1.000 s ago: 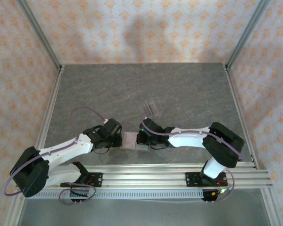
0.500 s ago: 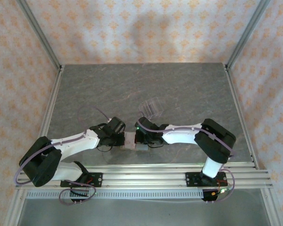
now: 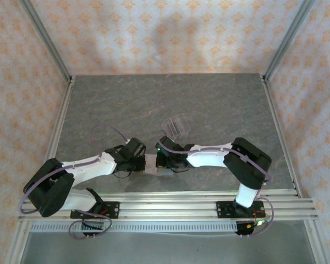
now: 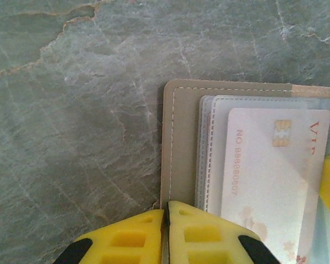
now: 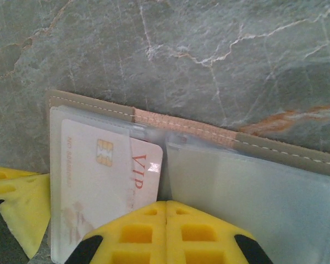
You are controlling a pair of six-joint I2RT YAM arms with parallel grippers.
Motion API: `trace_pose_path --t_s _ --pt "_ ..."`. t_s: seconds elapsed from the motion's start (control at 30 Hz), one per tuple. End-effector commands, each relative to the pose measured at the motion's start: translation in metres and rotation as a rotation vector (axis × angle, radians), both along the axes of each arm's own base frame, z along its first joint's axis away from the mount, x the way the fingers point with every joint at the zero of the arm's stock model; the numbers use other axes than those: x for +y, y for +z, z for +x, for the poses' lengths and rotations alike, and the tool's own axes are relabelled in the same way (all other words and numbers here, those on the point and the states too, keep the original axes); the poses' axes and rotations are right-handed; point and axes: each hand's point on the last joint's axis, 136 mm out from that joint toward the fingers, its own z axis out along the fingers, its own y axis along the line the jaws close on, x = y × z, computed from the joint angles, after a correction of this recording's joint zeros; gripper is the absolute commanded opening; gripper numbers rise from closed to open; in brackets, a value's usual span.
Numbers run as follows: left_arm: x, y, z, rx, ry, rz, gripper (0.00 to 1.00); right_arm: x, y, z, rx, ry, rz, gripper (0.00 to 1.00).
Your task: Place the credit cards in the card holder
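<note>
On the grey stone surface [image 3: 126, 104], near its front edge, the left hand [image 4: 165, 206] is closed, its tips meeting at the left edge of the holder [image 4: 181, 143]. The holder is a tan stitched pouch lying open and flat between the arms. A pale card [image 4: 264, 165] with a gold chip and red "VIP" sits in its clear left sleeve. The right hand [image 5: 166, 204] is closed too, tips between the two sleeves, near the fold.

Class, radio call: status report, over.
Left gripper shut at card holder edge. Right gripper shut near its fold. VIP card part-way in sleeve. Clear stand apart.
</note>
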Motion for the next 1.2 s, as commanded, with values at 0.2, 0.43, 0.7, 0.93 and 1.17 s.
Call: trace_pose_path --t_s 0.2,0.43,0.7,0.93,1.17 --pt "0.015 -0.018 -0.014 0.033 0.008 0.035 0.10 0.027 0.004 0.002 0.001 0.001 0.100 0.01" --pt "0.016 -0.017 -0.015 0.029 0.021 0.025 0.10 0.033 0.006 0.003 -0.013 -0.002 0.132 0.14" --pt "0.016 -0.018 -0.018 0.031 0.030 0.015 0.10 -0.021 0.030 0.008 -0.110 -0.030 -0.110 0.19" --pt "0.016 -0.018 -0.018 0.029 0.034 0.014 0.10 -0.046 0.037 0.019 -0.154 0.022 -0.273 0.25" --pt "0.018 -0.017 -0.019 0.025 0.039 0.017 0.10 -0.038 0.026 0.030 -0.153 0.072 -0.346 0.28"
